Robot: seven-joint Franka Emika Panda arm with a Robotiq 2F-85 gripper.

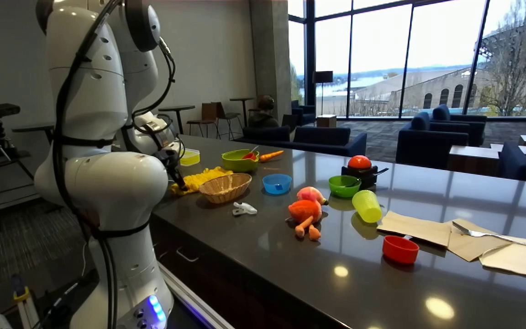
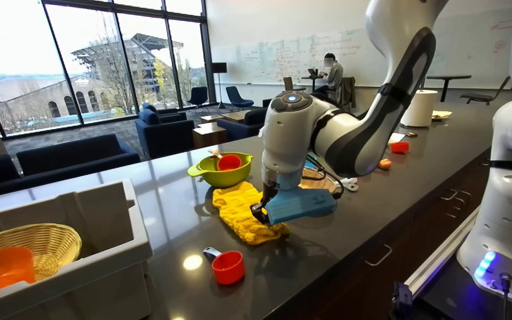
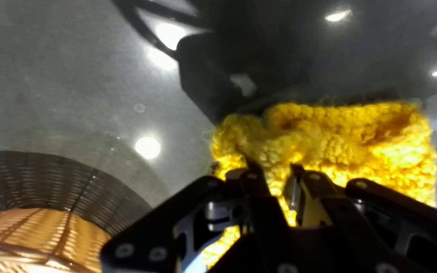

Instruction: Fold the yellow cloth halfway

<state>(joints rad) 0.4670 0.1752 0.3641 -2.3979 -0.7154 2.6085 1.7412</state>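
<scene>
"What does the whiteboard say, in an exterior view?"

"Red and green handwriting, too small to read."

"And the containers?"

"The lime-green colander holds a red measuring cup. Inside the grey bin sit a wicker basket and an orange bowl. Elsewhere a blue bowl stands near a green bowl with a dark utensil in it, and a yellow-green tumbler lies tipped just beside that green bowl."

"Where's the yellow cloth?"

"Rumpled on the dark countertop, just beside the colander in both exterior views, and near another wicker basket."

"How does the gripper stand?"

"Low at the cloth. In the wrist view its fingertips stand a narrow gap apart, with yellow fabric showing between them, so it's well short of spread wide."

"Holding any of it?"

"I can't tell whether a fold is pinched there; the tips are blurred."
</scene>
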